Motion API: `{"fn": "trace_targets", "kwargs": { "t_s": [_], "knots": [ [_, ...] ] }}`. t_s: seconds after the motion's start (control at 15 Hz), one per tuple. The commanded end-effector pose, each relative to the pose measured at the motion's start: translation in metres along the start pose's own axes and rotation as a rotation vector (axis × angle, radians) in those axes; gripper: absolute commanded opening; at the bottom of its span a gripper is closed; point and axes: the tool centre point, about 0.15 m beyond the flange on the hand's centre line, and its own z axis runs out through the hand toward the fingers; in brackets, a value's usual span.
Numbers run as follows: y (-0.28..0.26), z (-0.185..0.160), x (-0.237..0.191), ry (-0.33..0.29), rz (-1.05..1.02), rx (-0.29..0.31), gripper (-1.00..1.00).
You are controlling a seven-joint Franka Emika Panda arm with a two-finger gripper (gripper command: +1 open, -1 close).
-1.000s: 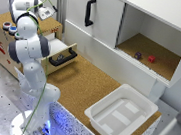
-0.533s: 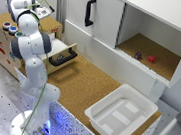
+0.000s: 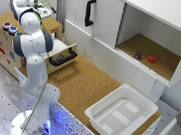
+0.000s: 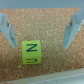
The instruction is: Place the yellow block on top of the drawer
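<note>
In the wrist view the yellow block (image 4: 31,52), marked with a dark letter, rests on a cork surface. My gripper (image 4: 40,45) is open, with one finger (image 4: 8,31) on each side of the block and neither touching it. In the exterior view the gripper (image 3: 40,11) hangs over the cork top (image 3: 52,24) of the small wooden cabinet at the exterior view's left. The arm hides the block there. Lower down, the pale drawer (image 3: 61,54) with its black bar handle (image 3: 64,59) stands pulled out.
Round coloured buttons (image 3: 9,28) sit on the cabinet's near end. A white cupboard with a black vertical handle (image 3: 88,11) has an open bay holding two small objects (image 3: 145,57). A white plastic tub (image 3: 121,114) stands on the cork table at the exterior view's right.
The arm's wrist has shifted slightly over the cabinet top. Nothing else has visibly moved.
</note>
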Motion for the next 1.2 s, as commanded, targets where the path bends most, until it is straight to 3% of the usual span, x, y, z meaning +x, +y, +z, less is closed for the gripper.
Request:
{"fn": "trace_targets", "kwargs": {
  "t_s": [0.0,0.47,0.53,0.8,0.93,1.13],
  "knots": [
    [0.015,-0.019,0.015,-0.081,0.043,0.086,1.0],
    [0.015,-0.019,0.015,-0.081,0.043,0.086,1.0],
    [0.007,-0.008,0.003,-0.002,0.029,0.025,1.0],
    [-0.025,-0.058,0.027,-0.005,-0.136,-0.003,1.0],
    [-0.05,-0.067,0.028,0.019,-0.193,0.028,1.0],
    [-0.093,-0.076,0.027,-0.023,-0.246,0.069,1.0]
  ]
}}
